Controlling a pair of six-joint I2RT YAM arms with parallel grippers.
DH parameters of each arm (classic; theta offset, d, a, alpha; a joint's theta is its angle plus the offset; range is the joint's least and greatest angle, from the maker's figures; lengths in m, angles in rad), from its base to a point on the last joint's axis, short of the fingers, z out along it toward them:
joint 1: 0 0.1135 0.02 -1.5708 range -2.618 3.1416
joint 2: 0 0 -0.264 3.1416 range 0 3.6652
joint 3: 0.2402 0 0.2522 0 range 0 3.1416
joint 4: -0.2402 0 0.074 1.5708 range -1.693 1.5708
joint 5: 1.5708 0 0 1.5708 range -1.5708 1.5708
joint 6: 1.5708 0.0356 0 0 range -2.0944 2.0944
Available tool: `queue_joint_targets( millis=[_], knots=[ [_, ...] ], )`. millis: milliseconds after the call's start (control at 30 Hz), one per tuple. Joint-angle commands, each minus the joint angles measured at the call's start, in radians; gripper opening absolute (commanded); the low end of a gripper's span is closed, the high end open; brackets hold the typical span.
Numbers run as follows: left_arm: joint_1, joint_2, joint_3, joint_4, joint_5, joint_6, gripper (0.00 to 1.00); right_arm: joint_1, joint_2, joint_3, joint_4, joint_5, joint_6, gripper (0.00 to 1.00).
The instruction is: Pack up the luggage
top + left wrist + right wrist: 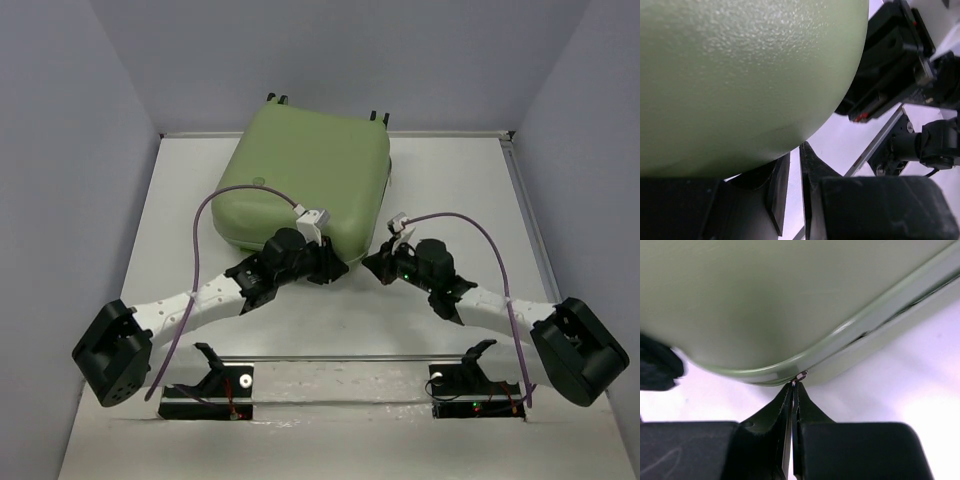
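The luggage [310, 180] lies flat on the table [300, 320], towards the far side and a little left of the middle. Its lid is down, and its black wheels [278, 98] poke out at the far edge. Both arms reach in to the same spot, the near right corner of the shell.

The right gripper [375, 265] meets that corner at the seam [880, 315]. In its own wrist view the fingers are pressed together, with a tiny metal zipper pull [801, 375] caught at their very tips. I take that as the reason for its low, level approach: to hold the pull it must line up with the seam.

The left gripper [338, 268] sits just beside it, tucked under the curve of the lid. Its fingers are drawn almost together with only a sliver of light between them, and I see nothing held in them. It may be there to steady the case while the other arm works the zip, though that is my guess.

A good deal is hidden. With the lid down, I cannot tell whether anything is packed inside. The seam is in view only around this corner, so I cannot say how far the zip is done up. A dark blur at the left edge of the right wrist view is probably the other gripper, but it is too soft to be sure.
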Motion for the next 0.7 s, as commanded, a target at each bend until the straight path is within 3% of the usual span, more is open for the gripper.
queue_joint_targets(
  millis=[0,300,533,667],
  knots=[
    [0.013,0.033,0.073,0.114,-0.102,0.026,0.27,0.177,-0.061,-0.031,-0.154,0.124,0.082,0.07],
    [0.015,0.096,0.112,0.142,-0.192,0.02,0.27,0.591,-0.093,-0.009,-0.233,0.372,0.245,0.07],
    [0.023,0.081,0.173,0.14,-0.223,-0.032,0.26,0.759,0.177,0.105,0.11,0.636,0.34,0.07],
    [0.056,-0.012,0.216,0.026,-0.289,-0.019,0.31,0.768,0.196,0.067,0.212,0.75,0.411,0.07]
  ],
)
